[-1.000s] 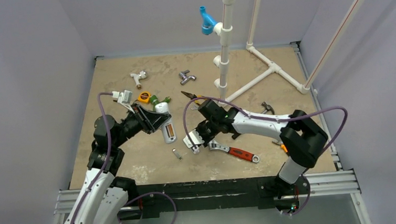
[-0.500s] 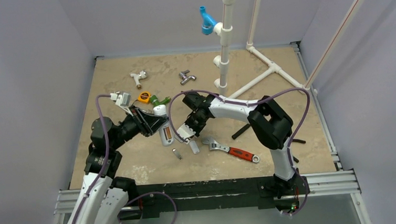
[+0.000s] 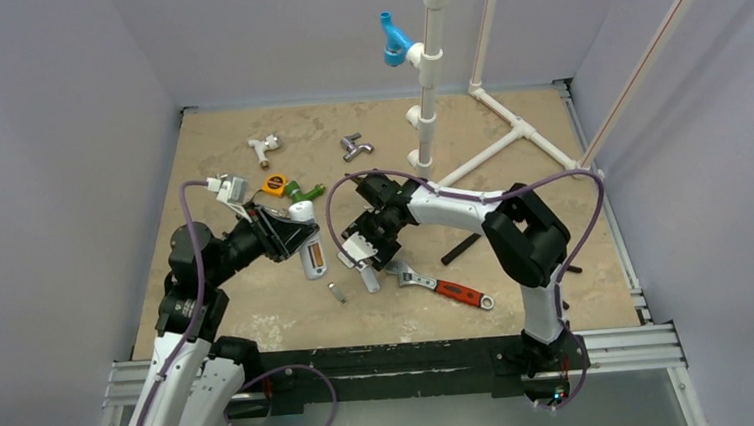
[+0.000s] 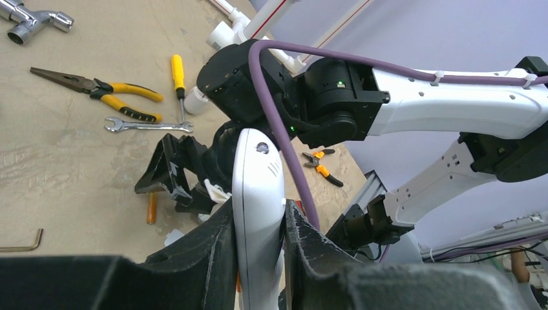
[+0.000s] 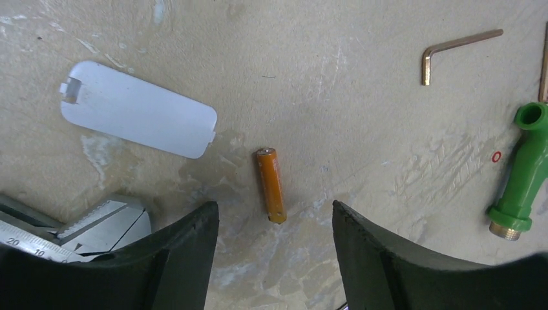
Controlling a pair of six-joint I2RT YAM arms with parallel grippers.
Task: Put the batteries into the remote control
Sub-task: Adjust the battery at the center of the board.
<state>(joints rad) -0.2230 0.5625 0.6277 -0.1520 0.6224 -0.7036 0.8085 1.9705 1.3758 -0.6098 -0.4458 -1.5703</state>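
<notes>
I see my left gripper point(image 4: 258, 223) clamped on the remote point(image 4: 258, 171); right gripper point(image 5: 271, 216) fingers apart over a battery point(image 5: 271, 183) on the table point(image 5: 362, 77)

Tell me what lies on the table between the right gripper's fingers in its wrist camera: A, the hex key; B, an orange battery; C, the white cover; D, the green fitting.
B: the orange battery lies on the table, framed by the open right gripper.
</notes>
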